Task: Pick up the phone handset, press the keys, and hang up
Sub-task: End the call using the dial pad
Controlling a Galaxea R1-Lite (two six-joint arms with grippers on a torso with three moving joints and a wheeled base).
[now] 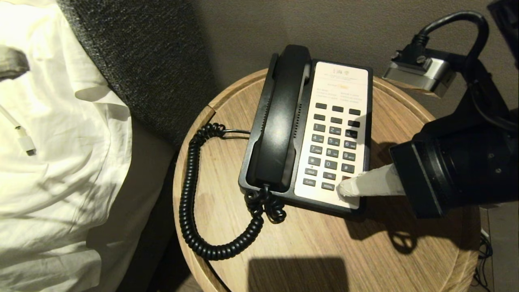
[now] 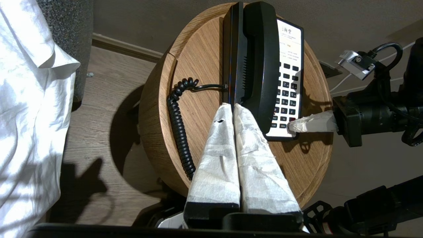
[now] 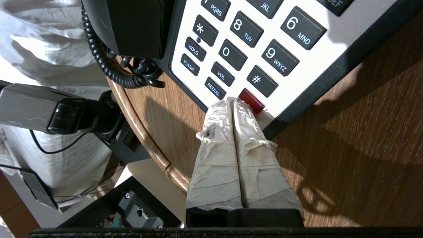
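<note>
The black phone handset (image 1: 284, 117) (image 2: 261, 59) lies in its cradle on the left side of the phone base, with its coiled cord (image 1: 188, 194) looping over the table. The keys (image 1: 333, 142) (image 3: 251, 43) sit in rows on the cream faceplate. My right gripper (image 1: 342, 188) (image 3: 233, 100) is shut and empty. Its taped tips rest on the faceplate's near right corner, right beside the red button (image 3: 251, 100) and to the right of REDIAL. My left gripper (image 2: 232, 106) is shut and empty, its tip at the left edge of the head view, hanging well to the left of the handset.
The phone stands on a small round wooden table (image 1: 308, 243) with a raised rim. A bed with white sheets (image 1: 52, 162) and a dark upholstered headboard (image 1: 142, 61) are to the left. A white cable plug (image 1: 26, 144) lies on the sheets. A wall is behind.
</note>
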